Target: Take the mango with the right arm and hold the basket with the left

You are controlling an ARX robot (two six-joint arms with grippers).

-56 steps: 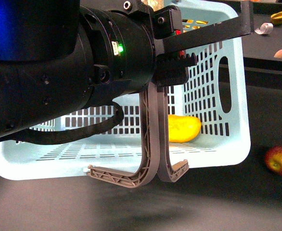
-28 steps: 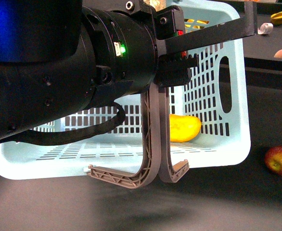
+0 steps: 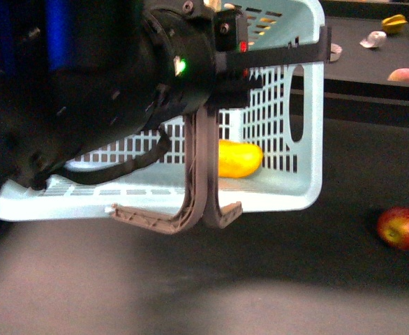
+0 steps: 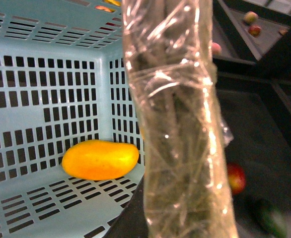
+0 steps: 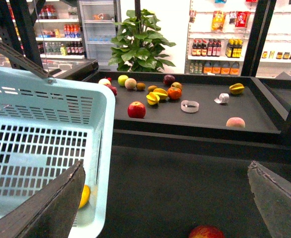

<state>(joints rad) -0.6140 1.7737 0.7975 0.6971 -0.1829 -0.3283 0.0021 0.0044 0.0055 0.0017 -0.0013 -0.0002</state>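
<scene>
The light turquoise basket (image 3: 308, 105) hangs tilted above the black table, its open side towards me. My left gripper (image 3: 227, 70) is shut on its two grey-brown handles (image 3: 201, 174), which fill the middle of the left wrist view (image 4: 178, 124) wrapped in clear tape. The yellow-orange mango (image 3: 239, 159) lies inside the basket against its lower wall, and it also shows in the left wrist view (image 4: 100, 158). My right gripper (image 5: 165, 171) is open and empty, beside the basket's outer wall (image 5: 103, 148) and above the dark table.
A red-yellow apple (image 3: 402, 228) lies on the table right of the basket, also below my right gripper (image 5: 205, 232). A raised back shelf (image 5: 195, 116) holds several fruits and a tape roll (image 5: 189, 105). A dark green object (image 4: 269, 218) lies near the apple.
My left arm and the basket have swung to the left in the front view, with the mango still inside. The apple stays in place.
</scene>
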